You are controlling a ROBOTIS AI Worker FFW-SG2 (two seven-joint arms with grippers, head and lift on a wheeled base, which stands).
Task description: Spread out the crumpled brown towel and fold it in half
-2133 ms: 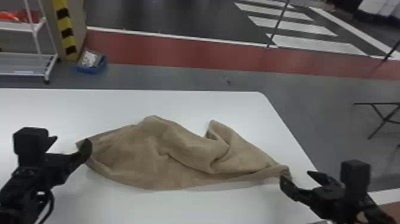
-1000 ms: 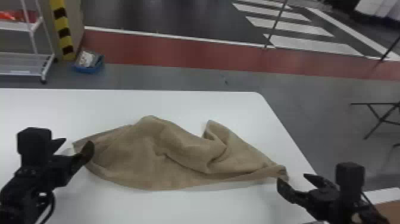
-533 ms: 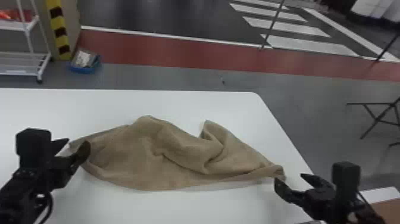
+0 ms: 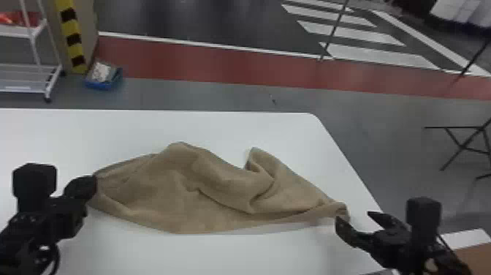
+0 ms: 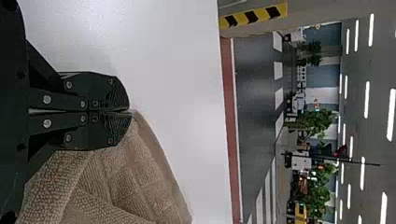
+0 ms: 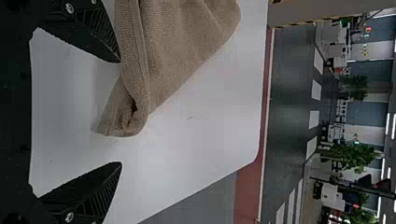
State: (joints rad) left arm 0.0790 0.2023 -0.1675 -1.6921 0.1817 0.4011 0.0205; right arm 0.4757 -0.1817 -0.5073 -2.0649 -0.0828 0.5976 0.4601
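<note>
The brown towel (image 4: 204,193) lies crumpled on the white table (image 4: 182,252), with folds and a raised flap toward its far side. My left gripper (image 4: 93,183) is at the towel's left corner; in the left wrist view the left gripper (image 5: 130,111) is shut on that corner of the towel (image 5: 135,182). Just off the towel's right end stands my right gripper (image 4: 356,219). In the right wrist view the right gripper (image 6: 120,112) is open, and the rolled corner of the towel (image 6: 123,116) lies beyond and between its fingertips without being gripped.
The table's right edge (image 4: 350,164) runs close past the towel's right end. On the floor beyond the table are a white rack (image 4: 29,76), a blue bin (image 4: 104,78) and, at the right, a black folding stand (image 4: 464,142).
The whole scene has shifted slightly leftward in the head view. Both grippers keep nearly the same place relative to the towel, and its shape looks the same.
</note>
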